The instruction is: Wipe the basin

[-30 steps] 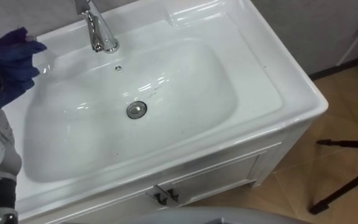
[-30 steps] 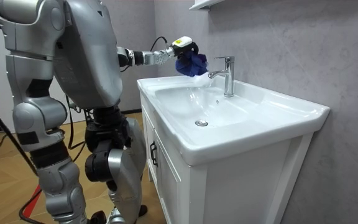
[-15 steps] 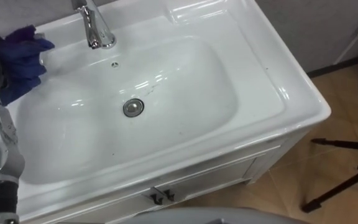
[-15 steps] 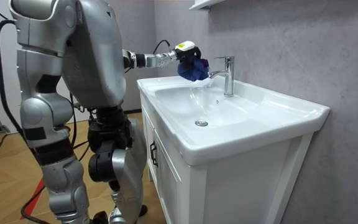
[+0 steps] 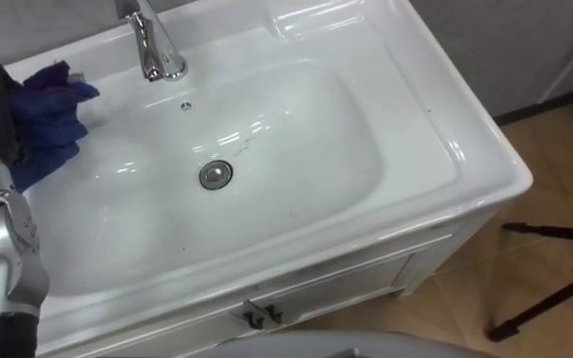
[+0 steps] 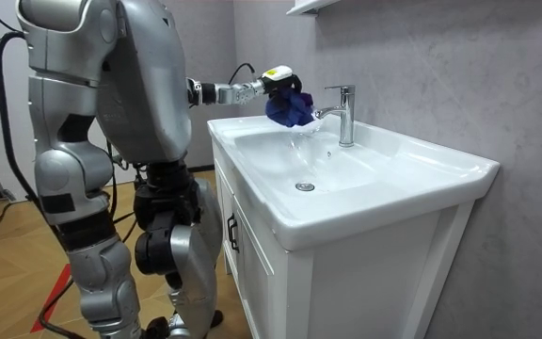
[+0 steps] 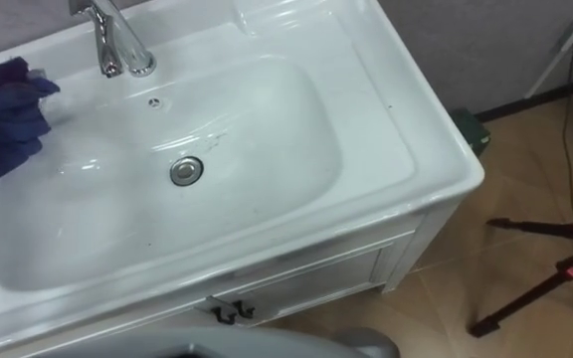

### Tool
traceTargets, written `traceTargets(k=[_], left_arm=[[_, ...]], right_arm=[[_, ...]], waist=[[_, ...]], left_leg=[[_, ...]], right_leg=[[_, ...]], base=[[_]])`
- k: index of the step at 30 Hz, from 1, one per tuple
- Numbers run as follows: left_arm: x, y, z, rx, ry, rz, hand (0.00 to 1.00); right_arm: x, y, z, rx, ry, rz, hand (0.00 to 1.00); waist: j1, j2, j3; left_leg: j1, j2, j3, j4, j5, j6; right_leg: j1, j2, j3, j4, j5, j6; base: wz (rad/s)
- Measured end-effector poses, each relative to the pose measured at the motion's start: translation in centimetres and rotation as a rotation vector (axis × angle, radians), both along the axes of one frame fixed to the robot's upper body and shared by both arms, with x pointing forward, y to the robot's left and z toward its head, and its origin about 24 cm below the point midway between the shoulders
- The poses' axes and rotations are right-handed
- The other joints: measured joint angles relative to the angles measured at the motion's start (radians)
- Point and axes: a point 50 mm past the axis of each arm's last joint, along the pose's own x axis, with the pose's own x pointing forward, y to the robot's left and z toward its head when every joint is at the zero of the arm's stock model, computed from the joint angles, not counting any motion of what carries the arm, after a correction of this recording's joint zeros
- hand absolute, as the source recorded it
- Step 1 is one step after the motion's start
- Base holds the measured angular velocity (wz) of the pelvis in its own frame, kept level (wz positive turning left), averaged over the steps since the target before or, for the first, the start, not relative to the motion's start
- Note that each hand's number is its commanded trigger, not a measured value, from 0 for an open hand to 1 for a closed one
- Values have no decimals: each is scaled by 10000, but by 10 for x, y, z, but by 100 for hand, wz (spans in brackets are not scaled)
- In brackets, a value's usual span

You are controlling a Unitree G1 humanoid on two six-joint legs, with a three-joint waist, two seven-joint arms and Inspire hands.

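While the robot stands at the front of the white basin (image 5: 296, 149), near its middle, the left arm stretches out over the back left corner. The left hand (image 6: 274, 80) has its fingers clamped on a dark blue cloth (image 5: 53, 114); the cloth hangs bunched beneath the hand, just left of the chrome faucet (image 5: 152, 45) and apart from it. Its lower folds sit over the bowl's back left slope, but whether they touch the porcelain I cannot tell. The faucet rises from the back edge, left of centre; a small overflow hole (image 5: 188, 105) lies in the bowl just in front of it, and the round metal drain (image 5: 216, 175) sits lower down, near the bowl's middle, well apart from the cloth. Under the front edge is a white cabinet (image 5: 366, 278) with two dark handles (image 5: 259, 316) side by side. Past the basin's right end, the dark legs of a stand (image 5: 555, 288) lie across the wooden floor (image 5: 565, 179).
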Motion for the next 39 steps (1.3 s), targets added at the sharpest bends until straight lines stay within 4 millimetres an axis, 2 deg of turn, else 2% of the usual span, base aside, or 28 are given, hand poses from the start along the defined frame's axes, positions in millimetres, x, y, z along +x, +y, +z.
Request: traceTargets(k=[5, 12, 15, 19, 25, 32, 38, 39], left_arm=[[-13, 3, -14, -609, 507, 311, 100], [-15, 3, -19, -743, 711, 394, 100], [-19, 4, -22, -1089, 708, 511, 100], [-19, 3, -23, -1112, 710, 522, 100], [-20, 1, -25, -1228, 643, 592, 100], [-24, 2, -26, -1144, 617, 617, 100], [-33, 4, -30, -1133, 856, 752, 100], [-33, 4, -30, -1129, 858, 751, 100]], right_arm=[[-3, -1, 0, -67, 94, -83, 0], [-4, -2, 0, -68, 91, -81, 0], [-5, 0, 0, 8, 204, -34, 0], [-7, -1, -1, -37, 348, -56, 0], [-12, -2, 0, -158, 458, -111, 0], [-16, -2, 0, -146, 620, -214, 0], [-15, -3, 0, -170, 597, -252, 0], [-16, -3, 0, -172, 615, -259, 0]], waist=[[-3, 26, 8], [16, 41, 24], [39, 40, -42], [78, 7, -52], [339, -48, -44], [590, -80, -104], [564, -71, -115], [568, 6, -166]], left_leg=[[28, -51, -215, -88, 1, -2], [24, -182, -320, -246, 54, 4], [43, -235, -301, -251, 58, 16], [49, -241, -295, -252, 58, 16], [115, -234, -200, -265, 58, 17], [114, -235, -206, -271, 58, 17], [-2, -259, -347, -227, 57, 18], [-15, -273, -460, -230, 57, 19]], right_leg=[[126, -29, -219, -18, -7, 12], [104, -157, -373, -58, -59, 105], [98, -213, -369, -13, -81, 153], [98, -217, -371, 3, -82, 153], [105, -218, -319, 23, -87, 160], [118, -224, -352, 24, -89, 165], [105, -247, -465, -8, -91, 168], [112, -256, -513, -9, -93, 171]], base=[[13], [9], [0], [0], [-3], [0], [5], [13]])
